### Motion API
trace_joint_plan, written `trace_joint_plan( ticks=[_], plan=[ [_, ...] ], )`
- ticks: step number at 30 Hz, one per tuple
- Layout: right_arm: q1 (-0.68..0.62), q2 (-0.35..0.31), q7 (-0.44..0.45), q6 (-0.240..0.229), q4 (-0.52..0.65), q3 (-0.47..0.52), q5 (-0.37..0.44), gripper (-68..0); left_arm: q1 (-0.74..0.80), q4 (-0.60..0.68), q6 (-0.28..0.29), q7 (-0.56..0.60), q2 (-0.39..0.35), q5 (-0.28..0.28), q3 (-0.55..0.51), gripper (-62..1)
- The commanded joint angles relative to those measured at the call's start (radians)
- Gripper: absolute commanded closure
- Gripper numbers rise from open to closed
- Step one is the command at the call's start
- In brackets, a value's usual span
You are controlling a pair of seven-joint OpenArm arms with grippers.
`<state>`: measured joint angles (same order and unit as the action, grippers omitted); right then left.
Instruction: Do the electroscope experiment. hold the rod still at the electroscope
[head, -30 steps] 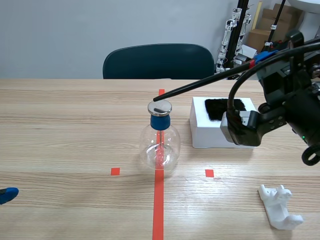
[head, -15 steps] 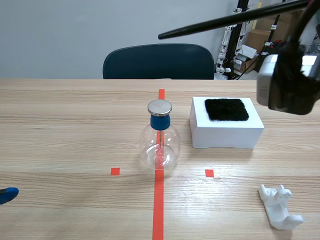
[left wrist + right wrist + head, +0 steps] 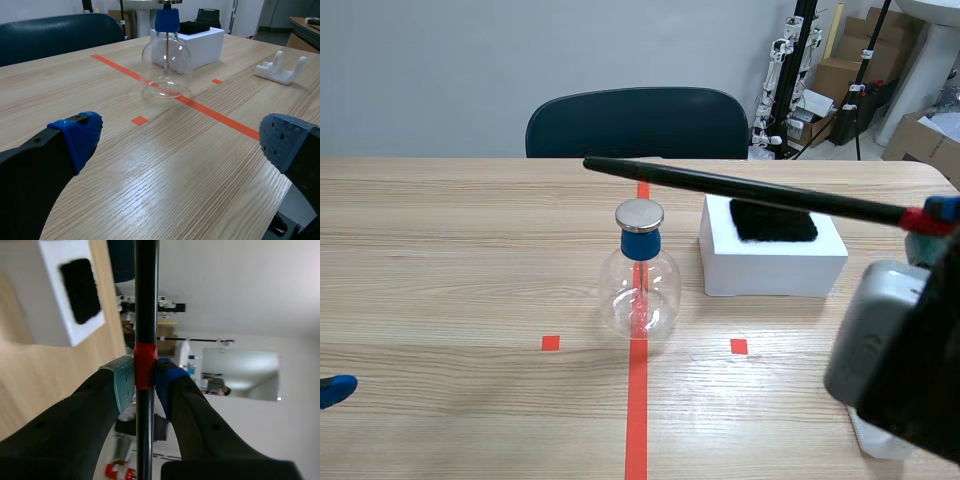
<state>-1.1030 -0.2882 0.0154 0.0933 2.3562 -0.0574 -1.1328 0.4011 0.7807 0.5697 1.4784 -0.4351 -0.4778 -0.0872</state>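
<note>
Pinching the rod (image 3: pixel 145 300) at its red band (image 3: pixel 145 367), right gripper (image 3: pixel 145 382) holds it slanted above electroscope (image 3: pixel 639 290), gap visible; left gripper (image 3: pixel 181 137) fingers spread wide, low over table (image 3: pixel 440 250).

Bright, even room light falls from overhead, leaving only faint, soft shadows around the flask (image 3: pixel 640 295), whose glass shows small highlights. In the left wrist view the table (image 3: pixel 150 170) carries a pale sheen along its grain. The right arm (image 3: pixel 895 365), close to the scene camera, is blurred.
</note>
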Motion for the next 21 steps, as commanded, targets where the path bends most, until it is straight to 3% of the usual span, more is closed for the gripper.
trace_joint_plan(
  ticks=[1,8,16,21],
  plan=[
    [-0.014,-0.014,0.027,0.018,0.005,-0.001,0.037,-2.4,-0.002,0.015,0.001,0.021,-0.006,0.013,-0.004,-62.3],
    [-0.096,-0.014,0.104,0.017,0.005,-0.001,0.158,-2.4,-0.002,0.015,0.001,0.021,-0.006,0.013,-0.004,-62.3],
    [-0.166,-0.014,0.194,0.009,0.005,-0.001,0.177,-2.4,-0.002,0.015,0.001,0.021,-0.006,0.013,-0.004,-62.3],
    [-0.174,-0.014,0.201,0.009,0.005,-0.001,0.176,-2.4,-0.002,0.015,0.001,0.021,-0.006,0.013,-0.004,-62.3]
  ],
)
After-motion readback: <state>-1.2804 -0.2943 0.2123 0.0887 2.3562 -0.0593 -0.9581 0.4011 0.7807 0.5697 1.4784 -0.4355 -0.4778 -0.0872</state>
